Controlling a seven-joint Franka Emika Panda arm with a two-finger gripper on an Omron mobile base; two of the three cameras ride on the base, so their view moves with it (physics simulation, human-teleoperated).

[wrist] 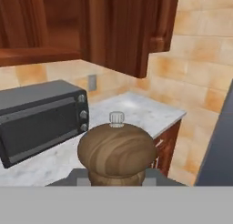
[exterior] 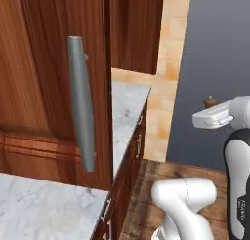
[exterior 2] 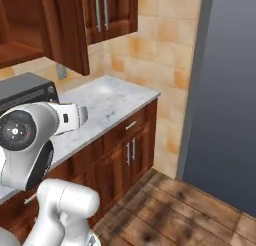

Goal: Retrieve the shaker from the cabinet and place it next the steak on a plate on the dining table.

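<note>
Here, hand (wrist: 117,180) closed tight on the shaker (wrist: 116,151), brown wooden knob bulging large at the bottom centre of the hand view, fingers mostly hidden beneath it. From the left base view, same shaker (exterior: 211,102) seen as a small brown knob poking up above the white wrist at the right edge, held in the air well clear of the tabletop (exterior: 128,102) and out over the wooden floor (exterior: 161,190).

On top of the shaker in the hand view, a small silver-white knob, the shaker's own cap. Left of that, a dark grey toaster oven (wrist: 41,118) with 3 round dials down its right side, sitting on the marble tabletop under the cabinet (wrist: 118,32). Below the tabletop edge, reddish drawer fronts with silver pulls.

Farther back, cabinet door (exterior: 53,78) swung open, long vertical silver bar handle (exterior: 81,102) facing the left base camera. Behind all, beige tiled wall (exterior 2: 155,45) and a dark grey panel (exterior 2: 225,90) to the right.
</note>
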